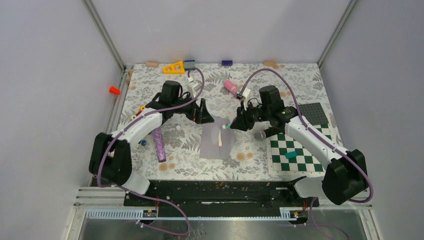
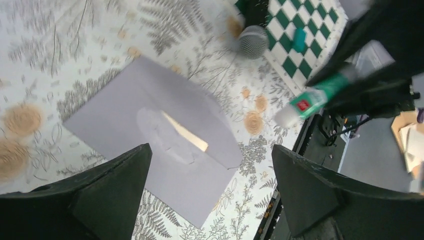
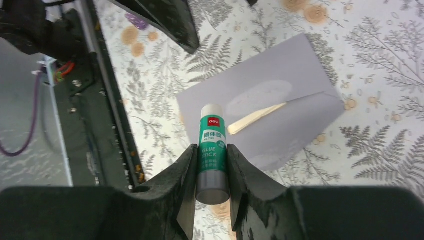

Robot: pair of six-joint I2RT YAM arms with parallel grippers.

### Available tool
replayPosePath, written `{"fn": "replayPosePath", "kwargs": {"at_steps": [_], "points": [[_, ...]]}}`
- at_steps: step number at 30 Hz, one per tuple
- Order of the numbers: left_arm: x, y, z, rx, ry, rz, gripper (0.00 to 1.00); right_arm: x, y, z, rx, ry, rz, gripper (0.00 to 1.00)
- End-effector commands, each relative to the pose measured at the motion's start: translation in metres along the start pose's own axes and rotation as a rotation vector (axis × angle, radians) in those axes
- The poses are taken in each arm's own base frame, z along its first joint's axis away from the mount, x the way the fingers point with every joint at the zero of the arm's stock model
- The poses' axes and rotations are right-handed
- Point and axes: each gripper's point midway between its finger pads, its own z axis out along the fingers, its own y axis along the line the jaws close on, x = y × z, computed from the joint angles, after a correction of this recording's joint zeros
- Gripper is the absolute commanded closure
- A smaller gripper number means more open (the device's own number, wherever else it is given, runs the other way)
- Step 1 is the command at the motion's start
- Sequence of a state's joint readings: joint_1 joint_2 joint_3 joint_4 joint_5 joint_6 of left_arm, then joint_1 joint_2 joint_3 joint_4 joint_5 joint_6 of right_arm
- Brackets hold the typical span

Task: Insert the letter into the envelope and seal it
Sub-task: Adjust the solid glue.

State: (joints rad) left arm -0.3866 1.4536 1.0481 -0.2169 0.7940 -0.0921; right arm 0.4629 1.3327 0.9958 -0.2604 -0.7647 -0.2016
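Note:
The pale lavender envelope [image 1: 216, 142] lies flat on the fern-print table between my arms. A thin cream strip of the letter [image 1: 220, 135] shows at the flap's edge. My right gripper [image 1: 235, 123] is shut on a green-and-white glue stick [image 3: 212, 145], held above the envelope's [image 3: 280, 115] back right part with its white tip pointing at it. The letter strip [image 3: 255, 117] lies just beyond the tip. My left gripper [image 2: 211, 150] is open and empty, hovering over the envelope [image 2: 165, 130]. From there the glue stick [image 2: 315, 97] shows at the right.
A green-and-white checkerboard mat [image 1: 295, 150] with a teal piece [image 1: 290, 155] lies at the right. A round grey cap-like object [image 1: 259, 134] sits beside it. A purple glitter stick [image 1: 159, 145] lies at the left. A pink object [image 1: 230, 86] and a yellow triangle [image 1: 174, 67] lie farther back.

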Motion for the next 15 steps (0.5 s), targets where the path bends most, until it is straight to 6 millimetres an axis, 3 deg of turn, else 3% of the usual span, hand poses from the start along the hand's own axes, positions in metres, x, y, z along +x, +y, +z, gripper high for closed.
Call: {"fn": "replayPosePath", "kwargs": {"at_steps": [1,6,12,15], "points": [[0.016,0.041,0.023,-0.062,0.025,-0.205,0.10,0.000,-0.024,0.009,0.117,0.049,-0.147,1.00],[0.030,0.066,0.041,-0.103,0.084,-0.295,0.26,0.002,-0.019,0.024,0.092,0.120,-0.295,1.00],[0.040,0.088,0.055,-0.138,0.110,-0.390,0.60,-0.003,-0.013,0.043,0.074,0.217,-0.456,1.00],[0.047,0.093,0.062,-0.137,0.121,-0.441,0.72,-0.002,-0.016,0.053,0.066,0.259,-0.480,1.00]]}}
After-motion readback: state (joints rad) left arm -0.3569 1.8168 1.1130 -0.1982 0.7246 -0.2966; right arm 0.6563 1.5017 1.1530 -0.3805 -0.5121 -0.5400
